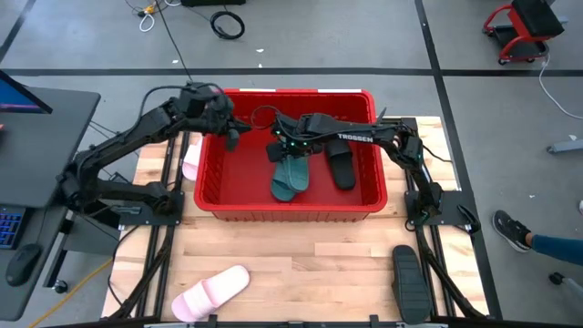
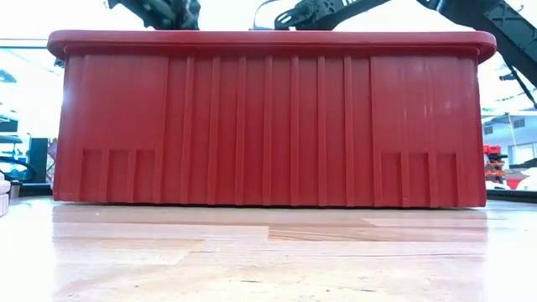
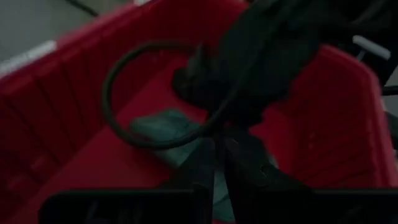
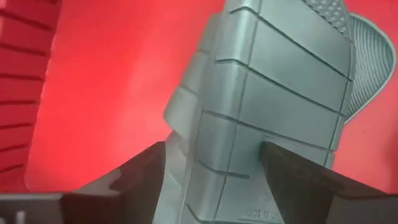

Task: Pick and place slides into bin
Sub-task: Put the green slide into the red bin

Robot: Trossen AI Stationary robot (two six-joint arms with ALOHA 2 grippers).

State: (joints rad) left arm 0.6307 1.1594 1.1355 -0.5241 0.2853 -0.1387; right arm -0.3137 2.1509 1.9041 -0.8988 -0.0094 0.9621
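Note:
The red bin (image 1: 290, 211) stands mid-table and fills the low view (image 2: 268, 117). My right gripper (image 1: 287, 146) reaches into it from the right and is part open around a teal slide (image 4: 273, 81), sole up. A second teal slide (image 4: 368, 62) lies beside it on the bin floor. A black slide (image 1: 342, 169) also lies in the bin. My left gripper (image 1: 232, 134) hovers over the bin's far left part, shut and empty (image 3: 219, 171). Outside the bin, a pink slide (image 1: 211, 292) and a black slide (image 1: 407, 282) lie on the near table. Another pink slide (image 1: 189, 164) lies left of the bin. My right gripper has the teal slide's near end (image 4: 211, 180) between its two fingers (image 4: 140, 171), with the ribbed sole facing the wrist camera. The fingers come from above, slanting down into the bin, and lie across the slide. The slide reaches away below them; whether its far end rests on the bin floor I cannot tell.
The bin's walls and thick rim (image 2: 268, 40) surround my right gripper. The right arm and its cable loop (image 3: 124, 99) stand close in front of my left gripper. Bare wooden table lies between the bin and the near edge. A person's shoe (image 1: 512, 230) shows at the right, off the table.

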